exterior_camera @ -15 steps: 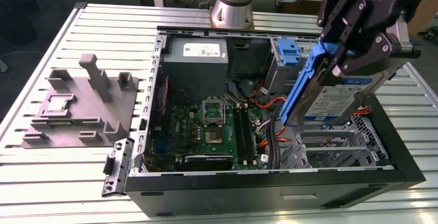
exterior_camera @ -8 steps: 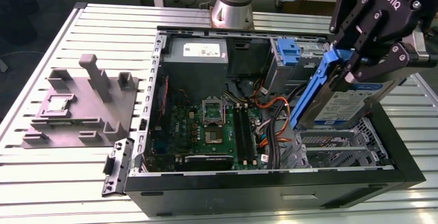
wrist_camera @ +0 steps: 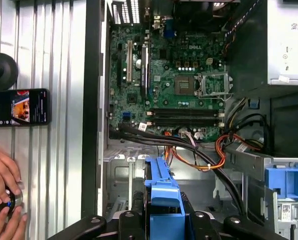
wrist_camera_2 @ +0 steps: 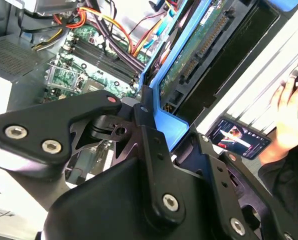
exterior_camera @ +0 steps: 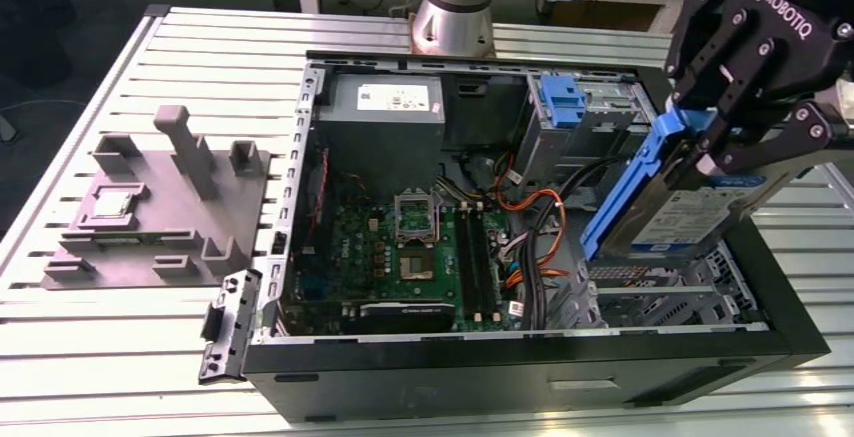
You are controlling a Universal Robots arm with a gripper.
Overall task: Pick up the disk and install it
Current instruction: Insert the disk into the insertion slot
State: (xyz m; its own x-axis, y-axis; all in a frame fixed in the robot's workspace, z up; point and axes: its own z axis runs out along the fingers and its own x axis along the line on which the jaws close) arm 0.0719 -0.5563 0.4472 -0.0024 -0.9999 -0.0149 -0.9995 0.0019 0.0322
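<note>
The gripper [exterior_camera: 727,147] has its jaws pinched narrowly onto the upper end of the blue carrier [exterior_camera: 627,197], so the disk [exterior_camera: 694,212] hangs tilted just below them, label face outward, above the open computer case [exterior_camera: 534,367]. In the second wrist view its circuit-board side [wrist_camera_2: 199,47] stretches away from the jaws. Beneath the jaws lies the metal drive cage, and the motherboard [wrist_camera: 174,85] lies further off. I judge the disk dense, rigid and shock-sensitive, while its plastic frame likely flexes and is smooth. The sound hold is across the carrier's stiff end rails, as here, never on the exposed board or connector.
</note>
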